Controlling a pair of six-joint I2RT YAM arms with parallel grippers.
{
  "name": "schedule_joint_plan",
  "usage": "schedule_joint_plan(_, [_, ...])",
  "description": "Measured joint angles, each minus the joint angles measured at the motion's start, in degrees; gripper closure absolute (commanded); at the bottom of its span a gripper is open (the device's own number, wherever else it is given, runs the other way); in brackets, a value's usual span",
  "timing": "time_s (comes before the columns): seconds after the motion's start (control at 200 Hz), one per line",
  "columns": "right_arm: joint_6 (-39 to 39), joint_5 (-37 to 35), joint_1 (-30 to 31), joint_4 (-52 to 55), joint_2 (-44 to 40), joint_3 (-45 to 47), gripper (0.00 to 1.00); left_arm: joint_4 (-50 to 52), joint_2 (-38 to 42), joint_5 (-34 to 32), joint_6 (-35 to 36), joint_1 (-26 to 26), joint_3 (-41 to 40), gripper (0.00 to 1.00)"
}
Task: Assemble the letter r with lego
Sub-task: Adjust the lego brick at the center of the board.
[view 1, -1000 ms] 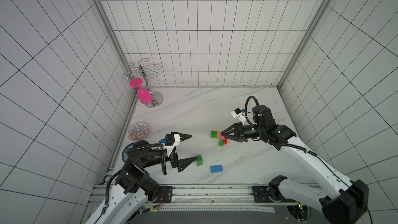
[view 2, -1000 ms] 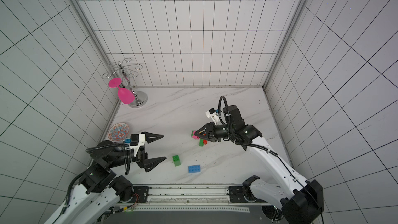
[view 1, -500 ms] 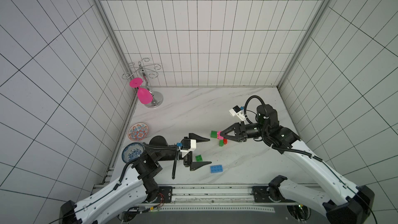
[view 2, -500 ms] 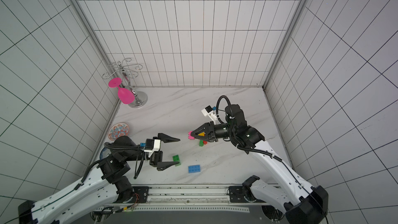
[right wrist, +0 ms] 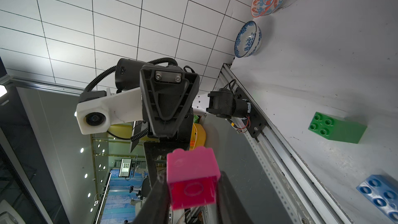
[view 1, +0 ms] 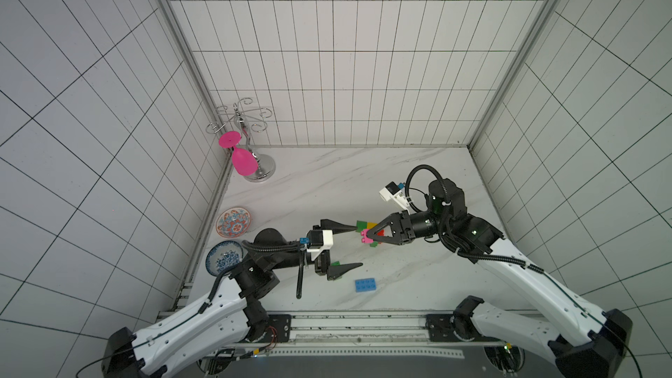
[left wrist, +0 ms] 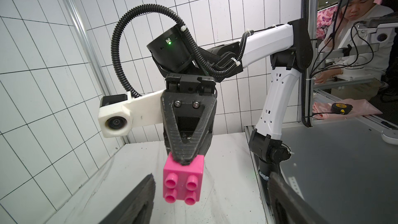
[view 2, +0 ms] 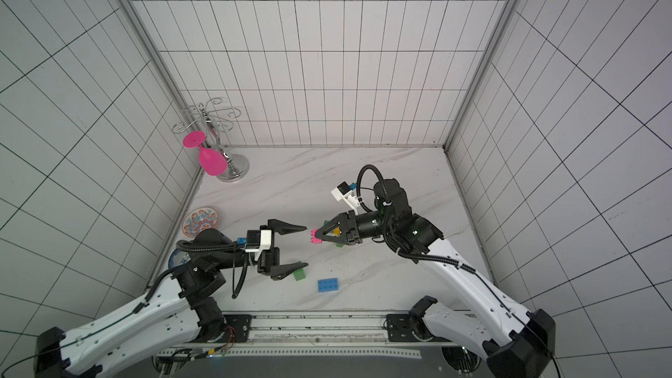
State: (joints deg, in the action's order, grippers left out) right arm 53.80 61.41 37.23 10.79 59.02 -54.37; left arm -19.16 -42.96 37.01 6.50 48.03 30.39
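My right gripper (view 1: 368, 238) is shut on the pink lego brick (view 1: 364, 240) and holds it above the table, studs turned toward the left arm (left wrist: 183, 182). In the right wrist view the pink brick (right wrist: 191, 182) sits clamped between both fingers. My left gripper (view 1: 359, 247) is open, level with the brick, its fingers spread wide on either side without touching it (left wrist: 211, 176). Green (view 1: 362, 226), yellow (view 1: 371, 226) and red (view 1: 380, 242) lego pieces lie under the right gripper. Another green brick (view 2: 300, 273) lies below the left gripper's near finger, and a blue brick (view 2: 328, 284) lies nearer the front.
At the back left stands a metal rack with a pink glass (view 1: 242, 161). Two patterned bowls (view 1: 234, 220) (view 1: 223, 257) sit along the left wall. The arms' mounting rail (view 1: 356, 325) runs along the front edge.
The left arm has reached right and up to the pink brick, with its jaws a little narrower. The right gripper has shifted slightly left, still holding the brick.
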Motion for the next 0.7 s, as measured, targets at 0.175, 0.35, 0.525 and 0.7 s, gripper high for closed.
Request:
schedule_joint_plan(0.175, [0.0, -0.2, 1.5, -0.3, 0.1, 0.0, 1.0, -0.4, -1.1, -0.3, 0.3, 0.6, 0.3, 0.22])
schedule_joint_plan(0.35, [0.0, -0.4, 2.6, -0.6, 0.3, 0.0, 1.0, -0.5, -2.7, -1.2, 1.1, 1.3, 1.2, 0.25])
schedule_joint_plan(0.525, [0.0, -0.7, 3.3, -0.8, 0.4, -0.1, 1.0, -0.4, -3.8, -2.1, 2.1, 2.0, 1.4, 0.31])
schedule_joint_plan(0.7, [0.2, -0.9, 3.4, -0.9, 0.4, -0.5, 1.0, -0.4, -4.6, -3.2, 3.0, 2.8, 2.0, 0.41])
